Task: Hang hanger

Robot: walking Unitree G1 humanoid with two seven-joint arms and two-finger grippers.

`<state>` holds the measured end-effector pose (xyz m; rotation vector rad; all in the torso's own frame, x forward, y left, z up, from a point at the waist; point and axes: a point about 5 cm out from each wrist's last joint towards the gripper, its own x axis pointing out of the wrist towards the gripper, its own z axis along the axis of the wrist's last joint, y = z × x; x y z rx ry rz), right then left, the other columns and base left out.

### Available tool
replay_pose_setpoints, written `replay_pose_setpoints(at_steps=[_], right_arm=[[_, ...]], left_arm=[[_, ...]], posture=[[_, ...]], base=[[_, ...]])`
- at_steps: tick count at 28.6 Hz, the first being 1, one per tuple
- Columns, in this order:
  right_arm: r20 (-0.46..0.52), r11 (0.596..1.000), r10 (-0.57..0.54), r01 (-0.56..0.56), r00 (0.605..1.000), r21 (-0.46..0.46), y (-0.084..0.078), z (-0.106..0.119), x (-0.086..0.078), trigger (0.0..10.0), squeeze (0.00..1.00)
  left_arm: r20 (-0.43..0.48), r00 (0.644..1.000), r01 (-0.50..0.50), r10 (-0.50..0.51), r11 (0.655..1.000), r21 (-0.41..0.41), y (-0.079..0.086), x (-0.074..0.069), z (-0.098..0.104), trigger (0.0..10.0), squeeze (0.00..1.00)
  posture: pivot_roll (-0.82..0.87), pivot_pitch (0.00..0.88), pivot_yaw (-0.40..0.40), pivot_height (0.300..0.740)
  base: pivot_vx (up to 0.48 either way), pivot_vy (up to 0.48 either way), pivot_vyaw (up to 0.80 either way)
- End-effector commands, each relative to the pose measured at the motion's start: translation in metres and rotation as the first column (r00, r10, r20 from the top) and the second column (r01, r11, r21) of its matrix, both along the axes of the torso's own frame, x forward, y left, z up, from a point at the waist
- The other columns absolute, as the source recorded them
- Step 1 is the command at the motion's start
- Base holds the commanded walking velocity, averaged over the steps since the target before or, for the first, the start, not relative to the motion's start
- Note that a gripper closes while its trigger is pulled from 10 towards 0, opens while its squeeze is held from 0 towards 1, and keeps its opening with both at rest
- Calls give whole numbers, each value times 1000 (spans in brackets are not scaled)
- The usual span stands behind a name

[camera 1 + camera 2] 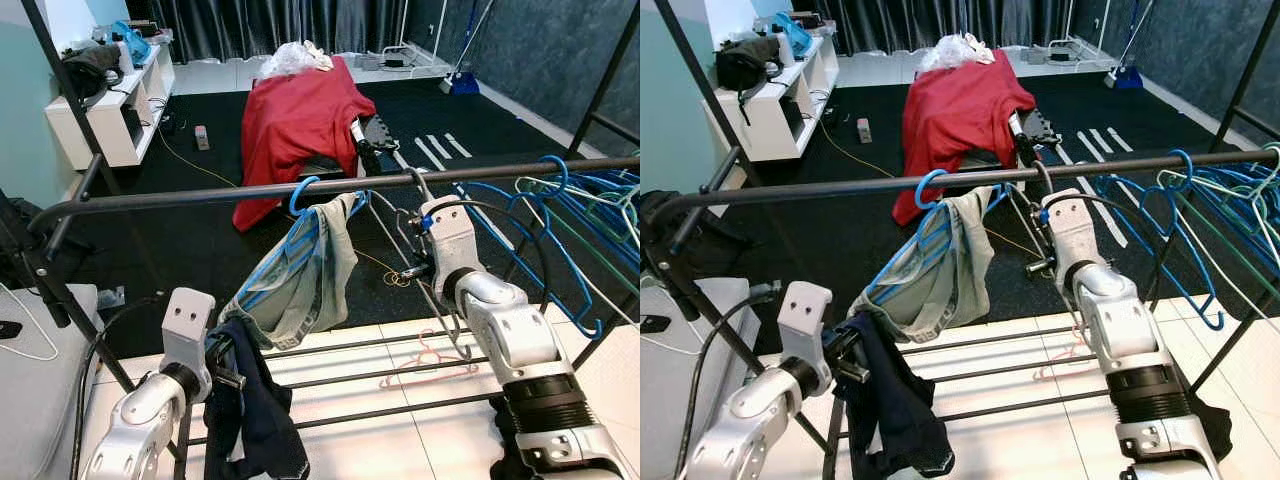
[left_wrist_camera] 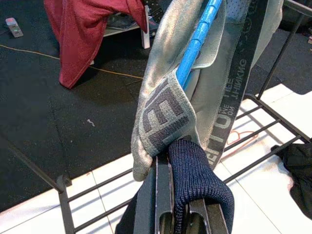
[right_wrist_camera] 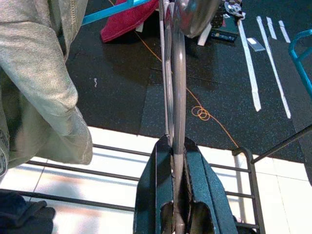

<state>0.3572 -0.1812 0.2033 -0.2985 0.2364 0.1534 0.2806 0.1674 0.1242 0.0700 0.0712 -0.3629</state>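
Landmark: the black rail (image 1: 300, 190) of the clothes rack, running across both eye views.

Right gripper (image 3: 175, 146) is raised just under the rail. In the right wrist view its jaws are closed on a silver metal hanger (image 3: 176, 87), the wire pinched edge-on between the two fingers (image 3: 151, 195). The eye views add what the wrist view cannot: the hanger's hook (image 1: 418, 180) sits at the rail, apparently over it, and its wire frame drops below the rail beside the right arm.

Blue hanger (image 1: 300, 195) is hooked on the rail, to the robot's left of the silver one, carrying a grey-green garment (image 1: 300, 280) that droops below the rail. The left wrist view shows the blue bar (image 2: 197, 39) running through the folded cloth and a printed waistband, detail too small in the eye views.

Left gripper (image 2: 170, 161) is low, well below the rail, at the garment's bottom edge. Its jaws are closed on a dark navy knitted cloth (image 2: 195, 180), which touches the grey garment's hem. The eye views show this navy cloth (image 1: 250, 410) hanging down from the gripper.

Farther right along the rail, a cluster of blue and green hangers (image 1: 580, 210). Beyond the rail, a red cloth (image 1: 300, 120) draped over furniture on the dark floor, and a white shelf unit (image 1: 115, 110).
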Motion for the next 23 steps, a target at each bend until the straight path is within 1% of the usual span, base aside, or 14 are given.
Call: replay_pose_setpoints(at_steps=[1,5,9,11,12,14,15,16,18,19,20,21,22,23], right_arm=[[14,1000,17,-17,1000,-3,4,3,-1,0,0],[26,1000,9,-8,1000,-5,4,4,-3,0,0],[69,1000,-15,15,998,-8,7,9,-6,0,0],[69,1000,-15,15,998,-8,7,9,-6,0,0],[87,999,-19,21,996,-23,8,10,-8,0,0],[87,999,-19,21,996,-23,8,10,-8,0,0],[115,998,-31,36,993,-47,11,9,-13,0,0],[124,997,-41,49,991,-67,13,5,-18,0,0],[124,997,-41,49,991,-67,13,5,-18,0,0],[130,995,-47,58,990,-79,15,1,-22,0,0],[98,996,-39,46,994,-74,19,-8,-27,0,0],[98,996,-39,46,994,-74,19,-8,-27,0,0],[49,998,-18,21,999,-59,25,-19,-32,0,0],[49,998,-18,21,999,-59,25,-19,-32,0,0]], left_arm=[[15,1000,10,-10,1000,26,2,0,4,10000,0],[16,1000,11,-12,1000,26,2,0,4,10000,0],[21,1000,13,-13,1000,27,2,1,5,10000,0],[21,1000,13,-13,1000,27,2,1,5,10000,0],[22,1000,14,-14,1000,28,2,1,5,10000,0],[22,1000,14,-14,1000,28,2,1,5,10000,0],[22,1000,18,-18,999,29,1,0,5,10000,0],[21,1000,22,-22,999,29,0,0,5,10000,0],[21,1000,22,-22,999,29,0,0,5,10000,0],[21,999,25,-25,999,28,-1,0,4,10000,0],[22,999,28,-28,999,26,-2,0,4,10000,0],[22,999,28,-28,999,26,-2,0,4,10000,0],[23,999,29,-29,999,25,-2,-1,4,10000,0],[23,999,29,-29,999,25,-2,-1,4,10000,0]], posture=[[40,101,38,740],[41,99,38,740],[42,98,38,740],[42,98,38,740],[41,98,39,740],[41,98,39,740],[40,97,42,740],[39,96,44,740],[39,96,44,740],[39,96,44,740],[38,94,41,740],[38,94,41,740],[38,92,40,740],[38,92,40,740]], base=[[0,0,0],[0,0,0],[0,0,0],[0,0,0],[0,0,0],[0,0,0],[0,0,0],[0,0,0],[0,0,0],[0,0,0],[0,0,0],[0,0,0],[0,0,0],[0,0,0]])
